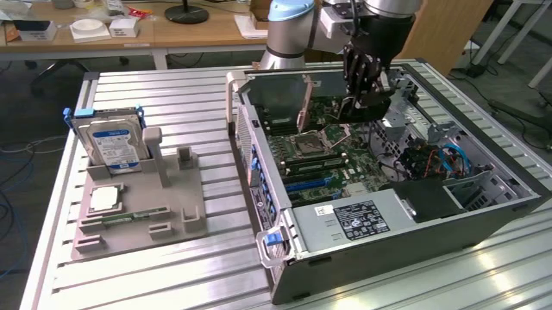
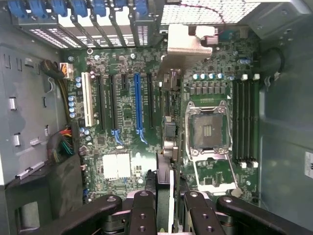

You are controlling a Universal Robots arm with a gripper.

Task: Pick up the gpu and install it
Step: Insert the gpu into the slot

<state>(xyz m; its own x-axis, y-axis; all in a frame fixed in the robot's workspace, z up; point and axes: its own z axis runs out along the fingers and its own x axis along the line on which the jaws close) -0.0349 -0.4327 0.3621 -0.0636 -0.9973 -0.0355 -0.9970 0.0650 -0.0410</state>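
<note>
At the exterior view's left, a grey moulded fixture plate [image 1: 138, 194] sits on the ribbed aluminium table [image 1: 216, 284]. It carries an upright boxy hard drive with a blue-white label [image 1: 110, 143] and a narrow green memory stick [image 1: 134, 216] lying flat, with bare ribbed surface along its near edge. To the right, well apart from the plate, a dark steel computer case [image 1: 388, 252] lies on its side with its top face open. Its walls ring the green motherboard [image 1: 319, 155]. A black boxed unit and a cabled drive bay crowd the case's right end.

The black multi-fingered gripper [image 1: 362, 97] hangs inside the open top at the far end of the case. Its fingers [image 2: 144, 210] are pinched on the gpu [image 1: 366, 108], a thin dark circuit card held on edge above the board.

In the wrist view the gpu [image 2: 166, 181] runs edge-on between a long blue slot [image 2: 138, 103] and the square metal processor socket [image 2: 208, 129]. Its silver end bracket [image 2: 188, 41] lies near the case's rear wall. Whether the card touches the board cannot be told.
</note>
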